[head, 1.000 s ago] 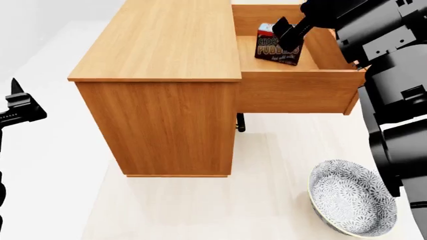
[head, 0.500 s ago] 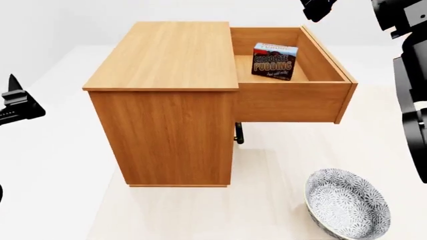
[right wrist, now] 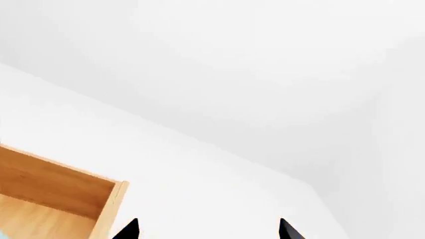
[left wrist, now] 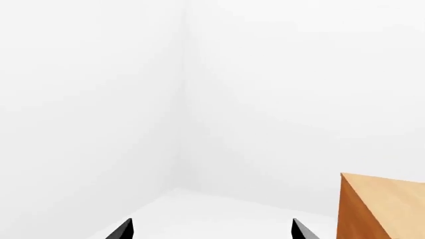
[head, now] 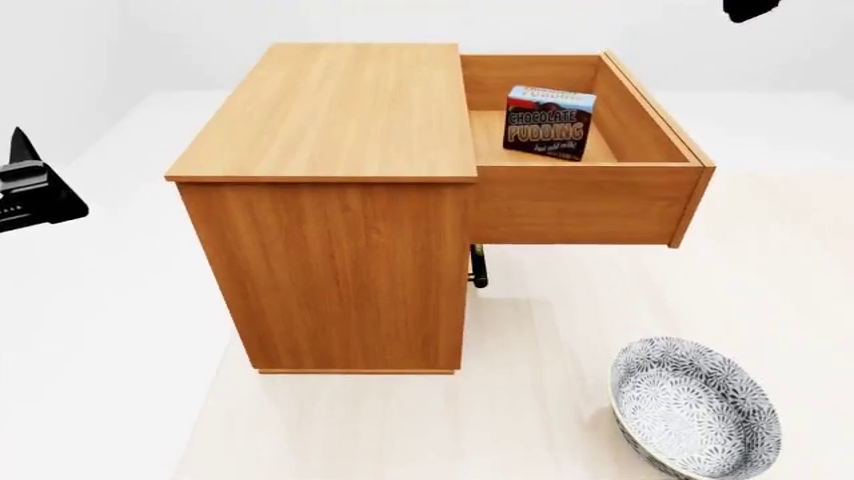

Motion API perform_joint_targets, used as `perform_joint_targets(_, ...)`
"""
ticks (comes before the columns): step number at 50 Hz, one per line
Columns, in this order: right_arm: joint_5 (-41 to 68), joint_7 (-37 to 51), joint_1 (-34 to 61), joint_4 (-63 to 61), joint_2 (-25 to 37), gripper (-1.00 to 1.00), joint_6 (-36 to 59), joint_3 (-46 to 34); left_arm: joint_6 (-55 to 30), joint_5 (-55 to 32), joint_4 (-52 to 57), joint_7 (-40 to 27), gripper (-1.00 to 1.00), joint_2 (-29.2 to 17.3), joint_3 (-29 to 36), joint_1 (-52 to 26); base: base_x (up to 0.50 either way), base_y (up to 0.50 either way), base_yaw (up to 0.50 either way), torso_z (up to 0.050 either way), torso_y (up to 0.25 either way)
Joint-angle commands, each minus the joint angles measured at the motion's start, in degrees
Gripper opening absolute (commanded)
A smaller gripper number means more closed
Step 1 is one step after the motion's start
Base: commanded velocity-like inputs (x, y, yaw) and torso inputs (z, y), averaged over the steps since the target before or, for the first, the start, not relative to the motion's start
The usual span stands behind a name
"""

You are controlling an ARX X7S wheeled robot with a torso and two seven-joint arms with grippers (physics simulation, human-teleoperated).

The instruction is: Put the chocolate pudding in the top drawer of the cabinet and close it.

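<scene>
The honey-brown cabinet [head: 334, 120] stands mid-floor with its top drawer [head: 587, 205] pulled out to the right. The chocolate pudding [head: 549, 122], a dark carton with pale lettering, stands inside the drawer away from its back wall, with nothing touching it. Only a black scrap of my right gripper [head: 751, 9] shows at the head view's top right, high above the drawer. In the right wrist view the right gripper [right wrist: 208, 230] is open and empty beside the drawer's corner [right wrist: 109, 206]. My left gripper [head: 24, 150] hangs left of the cabinet; in the left wrist view it [left wrist: 212, 230] is open and empty.
A patterned grey-and-white bowl [head: 694, 405] sits on the floor at the front right. A dark handle [head: 477, 268] of a lower drawer shows under the open drawer. White walls and pale floor surround the cabinet, whose corner [left wrist: 381, 206] shows in the left wrist view.
My right gripper has let go of the pudding, lifted out of the drawer and gone up and right, almost out of the head view. The pudding stays standing in the drawer.
</scene>
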Motion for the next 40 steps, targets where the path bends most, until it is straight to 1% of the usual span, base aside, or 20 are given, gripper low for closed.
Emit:
perform_joint_targets(1,3.67,4.34,-10.15,-18.12,9.70,1.00,7.86,5.87,-3.31,-1.56,3.26,-1.44,1.00,-0.28,-0.42,-0.76,0.00,0.00,0.00,0.000,0.000)
perform_joint_targets(4,4.44,5.12,-12.47,-21.45,11.07,1.00,9.38,6.83,-3.66,-1.75,3.65,-1.67,1.00,-0.16,-0.41,-0.70,0.00,0.00,0.00,0.000,0.000)
perform_joint_targets(8,4.87,5.87,-13.97,-22.66,11.52,1.00,9.67,7.47,-4.12,-2.09,4.18,-1.87,1.00,-0.19,-0.59,-0.63,0.00,0.00,0.00,0.000,0.000)
perform_joint_targets(20,4.35,9.31,-17.13,-19.01,10.66,1.00,5.08,8.17,-4.25,-2.40,4.19,-2.08,1.00,-0.11,-0.74,-0.68,0.00,0.00,0.00,0.000,0.000)
perform_joint_targets(26,3.78,11.25,-17.64,-12.73,8.84,1.00,-0.40,8.32,-4.51,-2.75,4.51,-2.18,1.00,0.00,-0.87,-0.48,0.00,0.00,0.00,0.000,0.000)
perform_joint_targets(34,1.83,14.46,-14.17,3.38,5.21,1.00,-11.37,7.62,-3.89,-2.20,3.81,-2.20,1.00,0.01,-0.16,-0.69,0.00,0.00,0.00,0.000,0.000)
perform_joint_targets(40,1.39,16.63,-15.58,4.10,5.07,1.00,-12.14,8.22,-3.71,-1.96,3.76,-2.35,1.00,-0.01,0.00,-0.47,0.00,0.00,0.00,0.000,0.000)
